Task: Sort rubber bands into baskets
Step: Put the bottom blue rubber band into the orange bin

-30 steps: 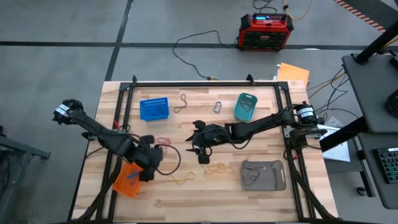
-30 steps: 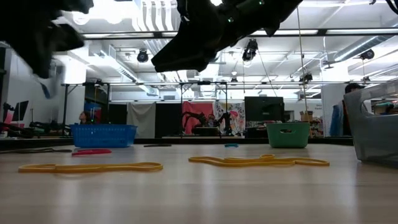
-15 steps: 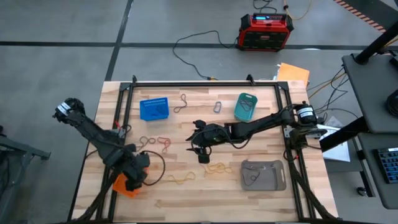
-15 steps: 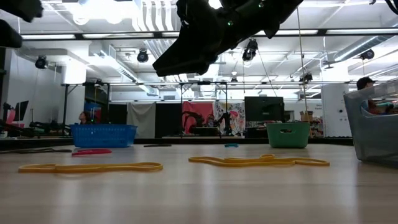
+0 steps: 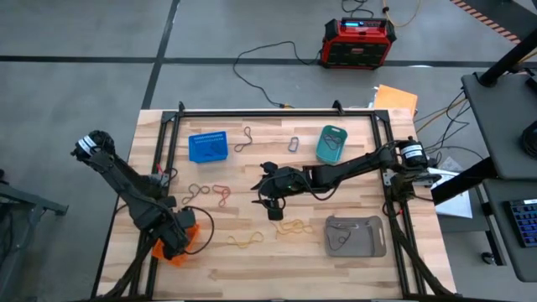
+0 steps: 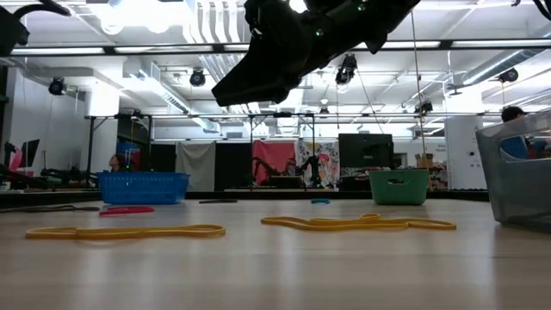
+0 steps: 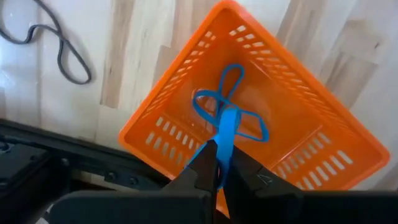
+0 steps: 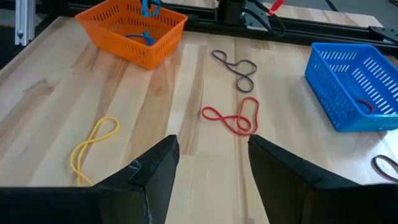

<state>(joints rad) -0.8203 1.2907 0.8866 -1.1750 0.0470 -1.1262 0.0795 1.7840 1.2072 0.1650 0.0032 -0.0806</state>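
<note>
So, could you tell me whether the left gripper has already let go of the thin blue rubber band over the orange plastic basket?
No, the left gripper is shut on the blue rubber band, which hangs into the orange basket.

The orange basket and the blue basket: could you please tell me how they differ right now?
The orange basket sits at the table's near-left corner, askew to the edge; the blue basket stands square near the far side. The left tool, shut on a blue rubber band, is over the orange basket; no tool is near the blue one. The orange basket holds blue bands; the blue one shows a red band. Both are rectangular and slotted.
</note>
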